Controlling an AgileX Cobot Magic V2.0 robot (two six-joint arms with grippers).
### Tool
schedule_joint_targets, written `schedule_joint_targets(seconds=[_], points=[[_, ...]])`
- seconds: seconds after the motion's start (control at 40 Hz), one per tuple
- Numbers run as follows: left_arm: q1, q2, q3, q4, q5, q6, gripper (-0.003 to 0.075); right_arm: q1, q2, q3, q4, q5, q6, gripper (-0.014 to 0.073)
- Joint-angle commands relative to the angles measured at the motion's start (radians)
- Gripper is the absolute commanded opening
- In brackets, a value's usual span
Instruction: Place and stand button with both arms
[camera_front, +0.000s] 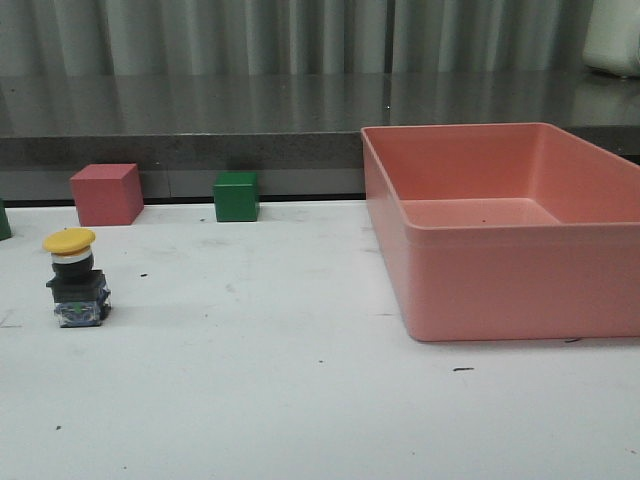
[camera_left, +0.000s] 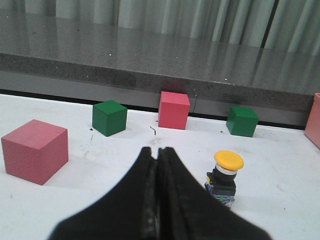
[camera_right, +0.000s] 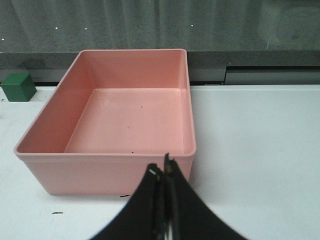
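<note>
The button (camera_front: 74, 280) stands upright on the white table at the left, yellow cap on top, black body and bluish base below. It also shows in the left wrist view (camera_left: 223, 175), a little ahead and to one side of my left gripper (camera_left: 155, 151), which is shut and empty. My right gripper (camera_right: 162, 167) is shut and empty, close in front of the pink bin's near wall. Neither gripper shows in the front view.
A large pink bin (camera_front: 480, 290), empty inside, fills the right side and shows in the right wrist view (camera_right: 100, 172). A pink cube (camera_front: 105, 194) and a green cube (camera_front: 236, 196) sit at the table's back edge. More pink (camera_left: 34, 150) and green cubes (camera_left: 109, 117) lie further left.
</note>
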Motion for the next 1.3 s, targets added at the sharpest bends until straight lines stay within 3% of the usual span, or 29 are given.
schedule_joint_targets(seconds=[0.0,0.649,0.974,1.273], points=[[0.000,-0.024,0.014,-0.010,-0.087,-0.011,-0.0020,-0.003,0.011,-0.026,-0.005,-0.080,-0.007,-0.0069],[0.000,-0.024,0.014,-0.010,-0.087,-0.011,-0.0020,-0.003,0.011,-0.013,-0.005,-0.102,-0.007,-0.0069],[0.000,-0.024,0.014,-0.010,-0.087,-0.011,-0.0020,-0.003,0.002,0.282,-0.005,-0.424,-0.007,-0.0069],[0.000,-0.024,0.014,-0.010,-0.087,-0.011,-0.0020,-0.004,-0.077,0.396,-0.004,-0.388,-0.007,-0.0069]])
